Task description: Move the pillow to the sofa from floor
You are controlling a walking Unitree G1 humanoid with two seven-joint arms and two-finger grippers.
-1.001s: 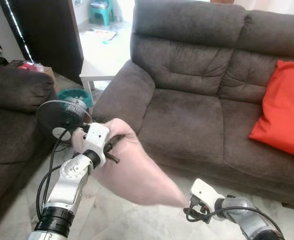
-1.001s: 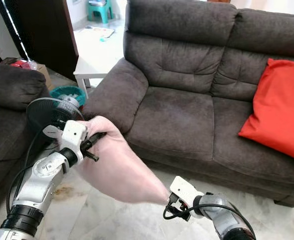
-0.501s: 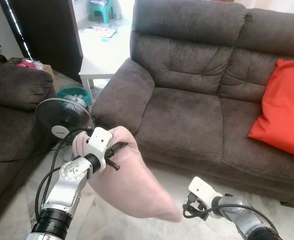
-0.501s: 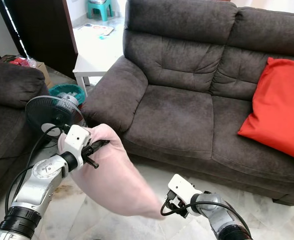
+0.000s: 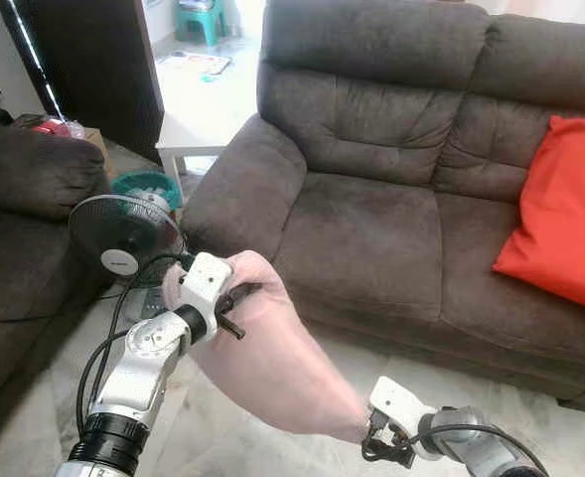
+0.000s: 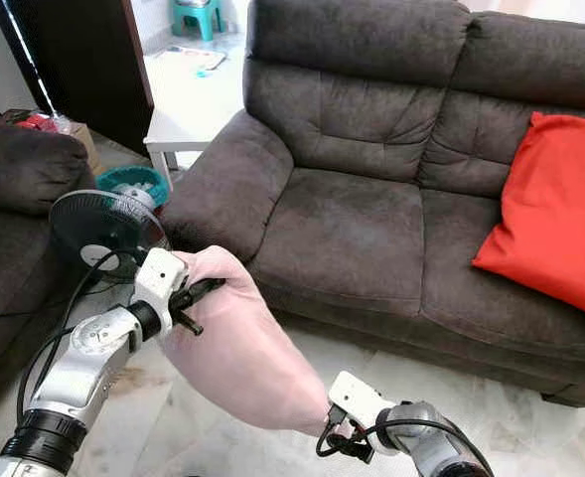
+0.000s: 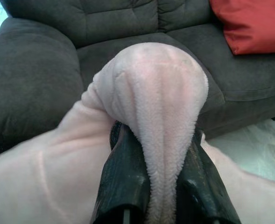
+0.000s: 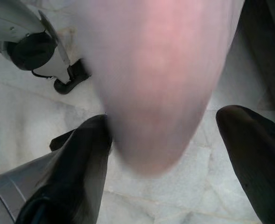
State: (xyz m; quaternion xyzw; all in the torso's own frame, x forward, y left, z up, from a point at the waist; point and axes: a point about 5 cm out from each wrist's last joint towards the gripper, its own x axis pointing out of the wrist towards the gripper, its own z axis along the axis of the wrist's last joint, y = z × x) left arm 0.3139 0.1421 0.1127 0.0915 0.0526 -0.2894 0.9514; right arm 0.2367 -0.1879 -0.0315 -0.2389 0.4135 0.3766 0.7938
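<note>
The pink pillow [image 8: 160, 79] was rendered out of focus in the right wrist view. The red cushion [image 5: 562, 219] was cut off by the right edge. The right gripper's fingers were visible at the pillow's lower corner in the eye views.

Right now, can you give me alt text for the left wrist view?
The left gripper pinches a fold of the pale pink pillow between its two black jaws. Beyond it lie the dark grey sofa and a red cushion on its seat.
</note>
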